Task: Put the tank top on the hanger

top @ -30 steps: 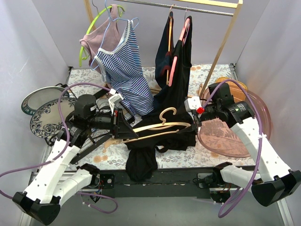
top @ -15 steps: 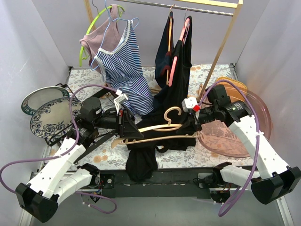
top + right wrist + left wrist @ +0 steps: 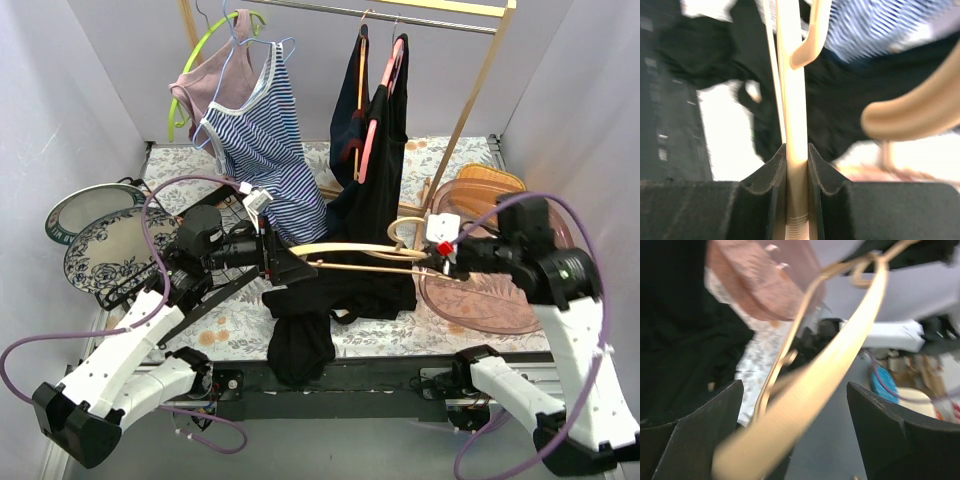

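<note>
Overhead, the hanger (image 3: 360,250) is hanging in the air level with the worktop (image 3: 240,325), its long axis running left to right between the two arms and its hook (image 3: 405,232) pointing away towards the far side. The right gripper (image 3: 437,258) is holding it beside the hook and the left gripper (image 3: 285,265) is sitting at its left tip. Just under it the tank top (image 3: 340,295) is lying crumpled, with one end drooping over the near edge. It is looking thin, limp and light, so a strap or the neckline is probably the best place to pinch it. The hanger is looking stiff and smooth.

From the left wrist, the left gripper (image 3: 793,386) is standing wide open, with the hanger (image 3: 840,355) passing blurred between its fingers and squeezed by neither. The tank top (image 3: 675,340) is showing dark below.

From the right wrist, the right gripper (image 3: 796,150) is clamping tight on the thin edge of the hanger (image 3: 792,90), which is running straight away from the camera.
</note>
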Available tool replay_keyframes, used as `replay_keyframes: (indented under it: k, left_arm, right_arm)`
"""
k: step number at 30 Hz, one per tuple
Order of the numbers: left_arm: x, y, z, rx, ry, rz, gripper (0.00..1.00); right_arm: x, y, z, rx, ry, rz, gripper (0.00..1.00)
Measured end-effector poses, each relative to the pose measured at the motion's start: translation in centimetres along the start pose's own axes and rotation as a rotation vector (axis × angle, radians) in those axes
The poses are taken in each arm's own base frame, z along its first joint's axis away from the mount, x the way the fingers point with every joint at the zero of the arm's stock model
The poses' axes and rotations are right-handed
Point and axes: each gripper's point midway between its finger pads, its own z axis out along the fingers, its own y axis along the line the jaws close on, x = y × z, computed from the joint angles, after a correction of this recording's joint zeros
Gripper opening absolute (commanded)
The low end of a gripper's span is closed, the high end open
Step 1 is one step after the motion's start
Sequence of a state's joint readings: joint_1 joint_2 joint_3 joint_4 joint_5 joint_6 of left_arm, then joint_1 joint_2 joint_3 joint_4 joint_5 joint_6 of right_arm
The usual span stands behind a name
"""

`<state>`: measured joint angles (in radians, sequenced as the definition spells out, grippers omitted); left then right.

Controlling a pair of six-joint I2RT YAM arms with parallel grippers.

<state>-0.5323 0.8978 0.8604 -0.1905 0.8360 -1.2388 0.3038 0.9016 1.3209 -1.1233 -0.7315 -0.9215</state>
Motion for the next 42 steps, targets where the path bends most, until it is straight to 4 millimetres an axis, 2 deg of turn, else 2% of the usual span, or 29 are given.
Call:
replay_keyframes:
  k: [4,6,8,11,14,16,18,20,21,25,30,34,37,38,41,42]
  left_arm:
    - [-0.2,2.5,-0.8,-0.174,-0.044,-0.008,0.87]
    - [0.5,2.8,-1.0,-0.22,-0.042,-0.024,0.87]
    - [1.8,2.2,-0.6,-0.236,-0.021,-0.048,0.86]
    - [6.1,0.7,1.3,-0.24,0.079,-0.095,0.81]
    - [11.1,0.1,3.8,-0.327,0.201,-0.14,0.79]
    - [14.3,0.7,5.5,-0.445,0.271,-0.165,0.78]
    - [16.7,1.7,7.0,-0.593,0.303,-0.178,0.72]
    - [18.1,2.7,8.3,-0.713,0.28,-0.202,0.69]
    - [18.6,3.3,8.7,-0.765,0.259,-0.217,0.61]
    - [19.4,6.6,8.8,-0.96,0.173,-0.23,0.46]
    - [19.2,9.9,8.6,-1.152,0.121,-0.151,0.45]
    - [19.1,12.0,8.6,-1.254,0.121,-0.122,0.43]
    - [18.6,13.9,8.1,-1.313,0.109,-0.138,0.32]
    - [18.5,14.3,8.0,-1.325,0.104,-0.145,0.22]
    - [17.7,15.1,7.8,-1.345,0.077,-0.162,0.15]
    - [17.7,15.2,7.8,-1.346,0.071,-0.165,0.1]
  right_arm:
    - [0.9,-0.9,-3.5,0.193,0.082,-0.031,0.01]
    - [1.8,-1.3,-4.6,0.259,0.13,-0.024,0.01]
    - [3.0,-1.6,-5.1,0.296,0.18,-0.006,0.01]
    - [5.0,-1.8,-5.2,0.31,0.253,0.035,0.01]
    - [5.8,-1.9,-5.4,0.318,0.288,0.055,0.01]
    - [6.0,-1.9,-5.5,0.321,0.301,0.061,0.01]
    - [6.1,-1.9,-5.6,0.323,0.304,0.064,0.01]
    - [6.1,-1.9,-5.6,0.323,0.303,0.065,0.01]
    - [6.0,-1.8,-5.6,0.321,0.301,0.064,0.01]
    - [6.3,-1.6,-5.3,0.311,0.298,0.07,0.01]
    - [7.1,-1.1,-4.8,0.289,0.307,0.089,0.01]
    - [7.0,-1.1,-4.7,0.286,0.298,0.087,0.01]
    - [7.4,-0.7,-4.4,0.275,0.298,0.095,0.01]
    - [7.4,-0.7,-4.4,0.274,0.298,0.096,0.01]
    - [7.8,-0.5,-4.2,0.264,0.301,0.104,0.01]
    - [7.9,-0.4,-4.1,0.261,0.301,0.106,0.01]
